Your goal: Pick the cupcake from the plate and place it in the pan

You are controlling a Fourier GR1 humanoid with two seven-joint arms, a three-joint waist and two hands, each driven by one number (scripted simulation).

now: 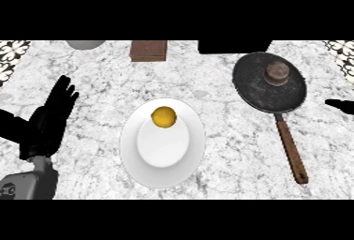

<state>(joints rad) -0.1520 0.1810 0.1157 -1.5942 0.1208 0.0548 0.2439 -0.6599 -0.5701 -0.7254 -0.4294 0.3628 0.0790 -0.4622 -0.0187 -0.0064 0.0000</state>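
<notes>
Head view: a marbled grey-white counter carries a glossy white round plate at centre, with a small yellow cupcake on its upper part. To the right lies a dark, speckled round pan; its brown wooden handle runs toward the lower right. A brown, domed knob stands upright on the pan. The left hand rests at the left, fingers straight, holding nothing. Of the right hand only a black tip shows at the right edge; I cannot tell its state.
</notes>
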